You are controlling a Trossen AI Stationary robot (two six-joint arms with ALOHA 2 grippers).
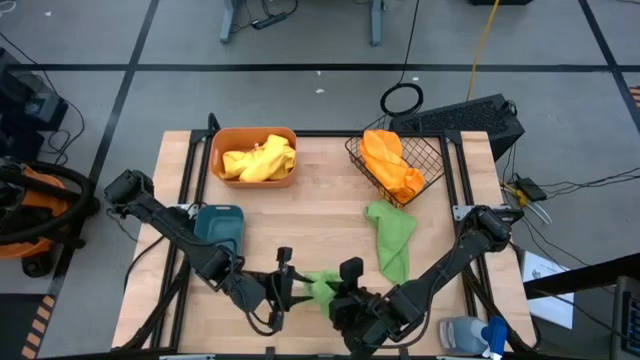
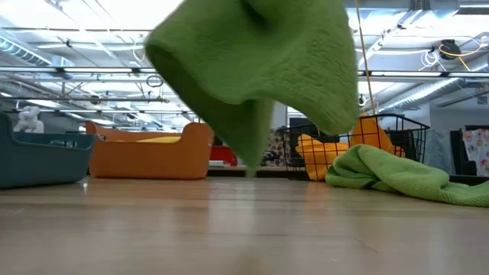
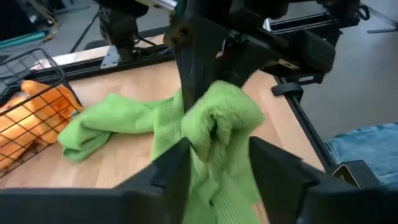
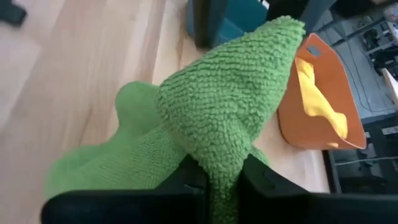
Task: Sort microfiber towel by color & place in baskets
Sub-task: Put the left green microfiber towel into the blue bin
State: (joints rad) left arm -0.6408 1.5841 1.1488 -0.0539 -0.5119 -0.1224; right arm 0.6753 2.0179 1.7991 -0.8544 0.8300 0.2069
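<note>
A green towel [image 1: 322, 290] hangs bunched above the table's near edge between my two grippers, and it hangs across the upper middle of the low view [image 2: 252, 76]. My right gripper [image 4: 221, 180] is shut on it. My left gripper [image 3: 217, 155] stands open, its fingers on either side of the same bunch. A second green towel [image 1: 392, 238] lies flat on the table. Yellow towels fill the orange tub [image 1: 255, 155]. Orange towels lie in the wire basket [image 1: 395, 160]. The teal tub [image 1: 220, 225] stands at the left. My right gripper pinches a bunched fold of the green towel [image 4: 219, 163] between its two fingers, coming at it from the table's right and slanting down. The towel is lifted clear of the table, its loose end [image 2: 248, 164] hanging below. My left gripper's fingers [image 3: 177, 168] flank the towel's bunch [image 3: 217, 124] from the table's left; I cannot tell whether they touch it.
A blue-capped spray bottle [image 1: 470, 335] lies at the near right corner. The orange tub and the wire basket stand along the far edge. Bare wood lies between them and the grippers.
</note>
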